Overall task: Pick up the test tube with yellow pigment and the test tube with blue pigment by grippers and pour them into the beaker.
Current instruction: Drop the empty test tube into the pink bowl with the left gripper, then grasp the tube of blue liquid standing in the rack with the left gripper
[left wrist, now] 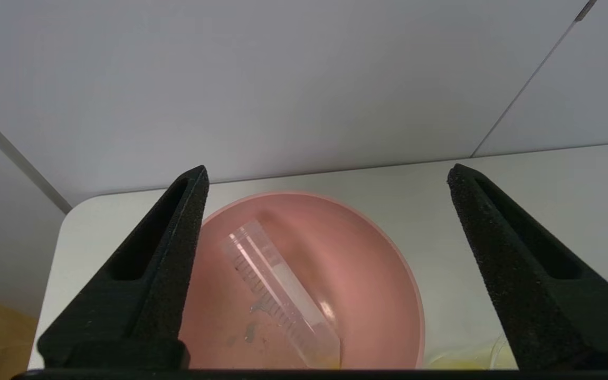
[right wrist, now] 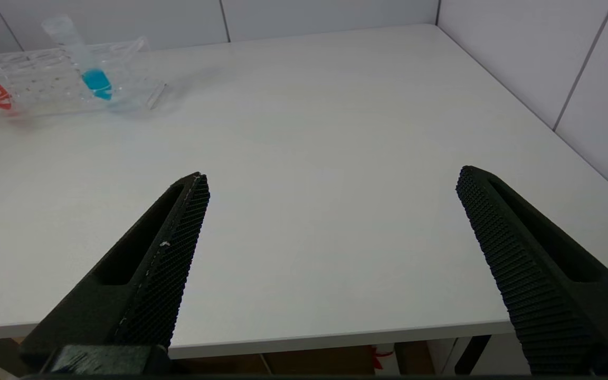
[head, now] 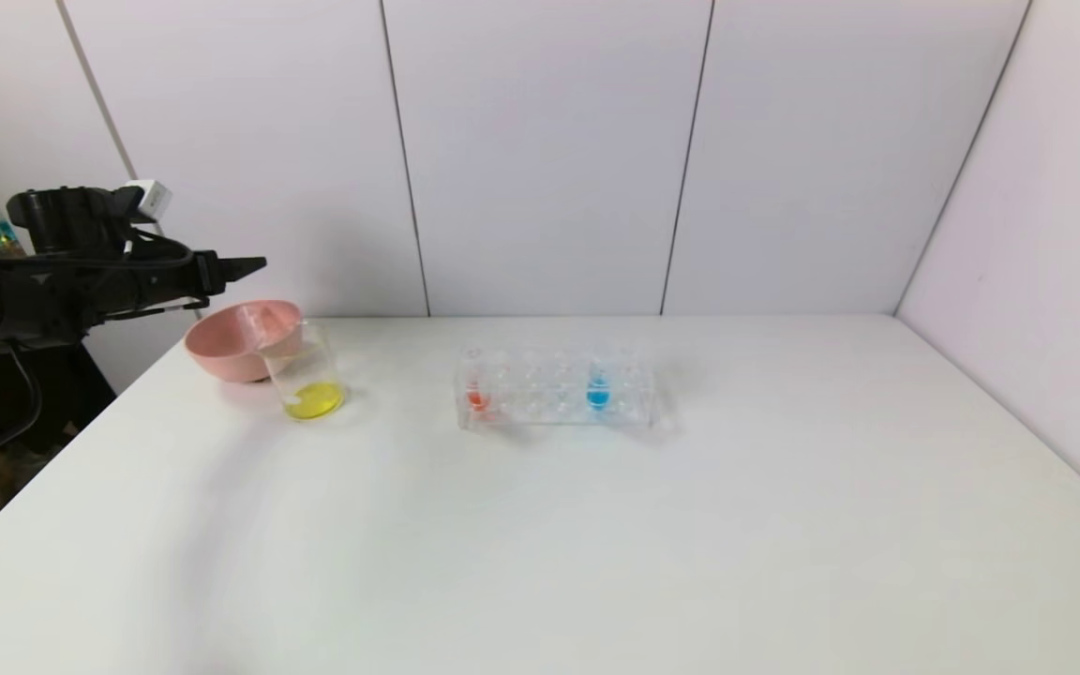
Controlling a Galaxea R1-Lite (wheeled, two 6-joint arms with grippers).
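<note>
1. The left hand [left wrist: 328, 177] hangs in the air above the pink bowl [head: 240, 339], at the far left corner of the counter [head: 596, 525]. Its two black fingers [left wrist: 174, 237] are spread wide apart and hold nothing.
2. The test tube with yellow pigment [left wrist: 283, 301] lies slanted inside the pink bowl. It looks almost empty, with just a bit of yellow at its lower end.
3. The beaker [head: 306, 375] stands upright on the counter, just in front of the pink bowl and looking like it touches it. It has yellow liquid at the bottom.
4. The clear rack [head: 554, 386] sits near the far edge of the counter, about in the middle, well apart from the beaker.
5. The test tube with blue pigment [head: 598, 386] stands in the rack, toward the rack's right end. The blue liquid sits at its bottom.
6. A tube with red-orange liquid [head: 477, 389] stands at the rack's left end.
7. The right hand [right wrist: 330, 177] hangs in the air at the near edge of the counter, on the right side. Its fingers [right wrist: 177, 243] are wide apart too, with nothing between them. It is well apart from the rack.
</note>
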